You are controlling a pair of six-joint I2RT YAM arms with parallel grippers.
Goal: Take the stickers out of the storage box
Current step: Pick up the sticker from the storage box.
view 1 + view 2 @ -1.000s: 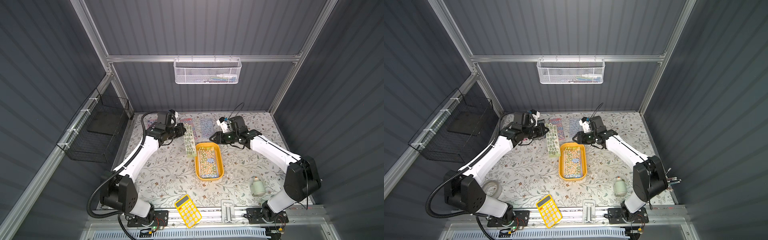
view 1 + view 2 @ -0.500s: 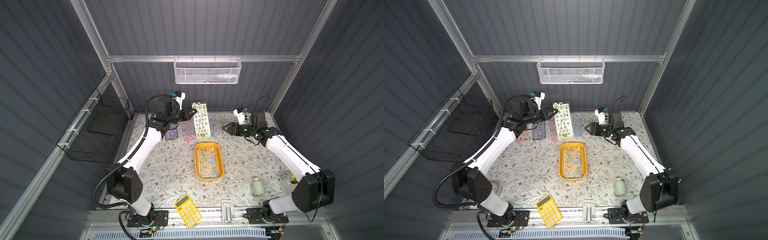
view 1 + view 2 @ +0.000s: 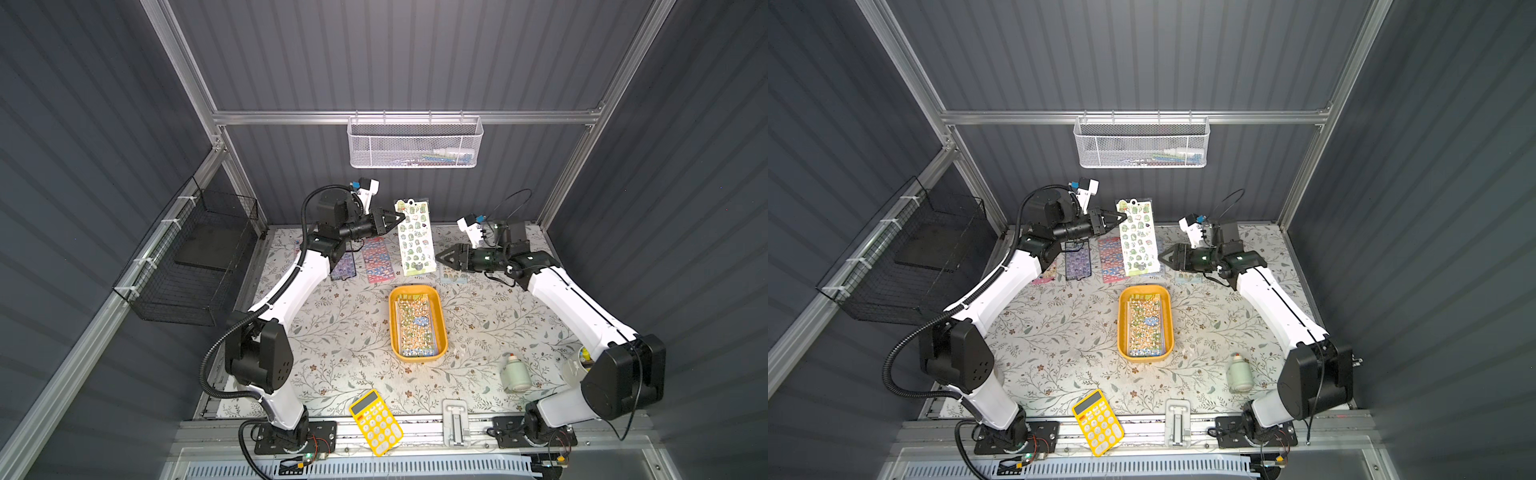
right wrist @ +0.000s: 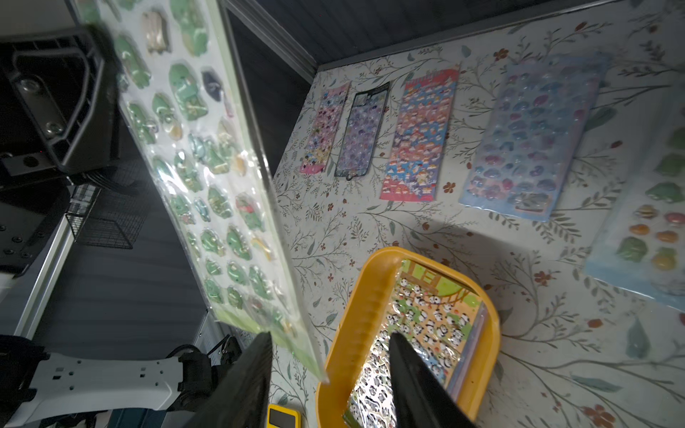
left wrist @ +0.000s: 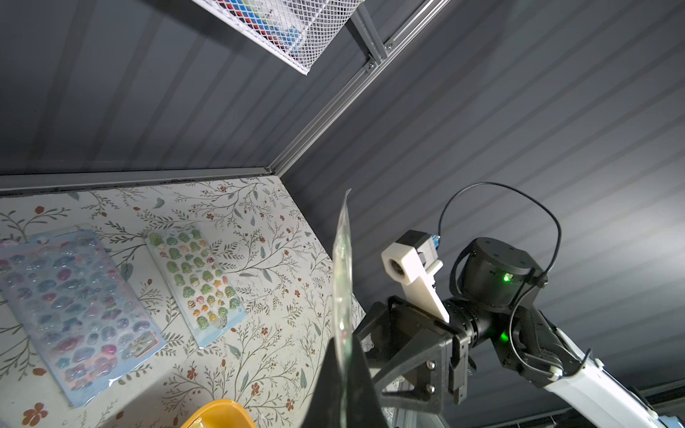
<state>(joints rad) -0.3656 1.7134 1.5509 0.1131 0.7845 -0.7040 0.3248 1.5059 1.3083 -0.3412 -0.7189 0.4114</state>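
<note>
Pinching the green sheet [image 3: 413,239] near its upper corner, my left fingers [image 3: 400,216] hang it above the surface's [image 3: 340,332] far edge, presumably for laying down. Right fingers [image 3: 441,256] stand spread, empty. Other stickers [image 3: 417,328] lie in the mid-surface storage box [image 3: 392,324].

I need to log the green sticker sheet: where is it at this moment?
In both top views the green sticker sheet hangs from the left gripper at the far middle of the table, beyond the storage box.

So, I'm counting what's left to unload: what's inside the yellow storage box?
Inside the storage box, a panda sticker sheet lies on top. Edges of further sheets show under it; how many it covers cannot be seen.
</note>
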